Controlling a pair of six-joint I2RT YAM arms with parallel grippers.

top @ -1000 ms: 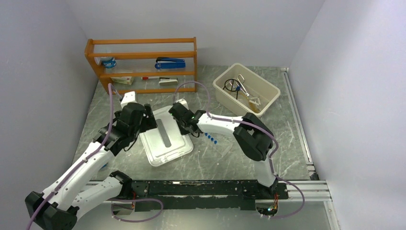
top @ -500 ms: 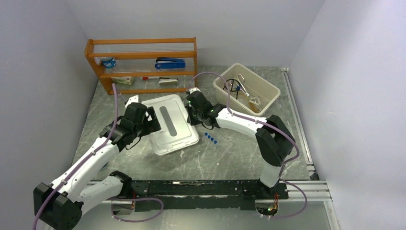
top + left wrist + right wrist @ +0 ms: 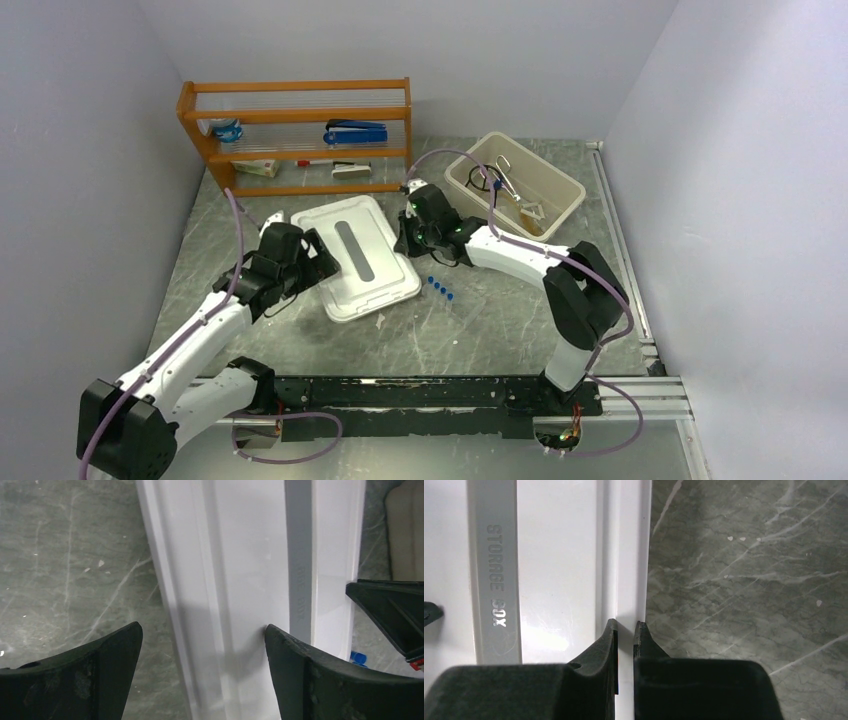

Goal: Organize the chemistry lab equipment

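Up the table goes the white lid, now farther from the bases and a touch more rightward than a second ago, and your right arm has stretched out with it toward the bin.

Nearest you, the left gripper has its fingers spread wide. It straddles the lid's left rim without gripping it (one pad may be brushing the top surface, hard to be sure). Watch that: if you drag on with an open finger resting on the plastic, the lid may pivot or snag.

Just off the lid's near-right corner, the blue-capped tubes lie loose on the table. A low sweep of the lid's edge could scatter them.

Farther on, the right gripper pinches the lid's right rim, its fingers pressed almost together on that thin lip. That's your only hold, and a one-edge pinch on a broad lid is likely to let it droop or twist out.

Beyond it sits the beige bin, with the tripod ring and tongs inside. Cap it now and the tubes are shut out.
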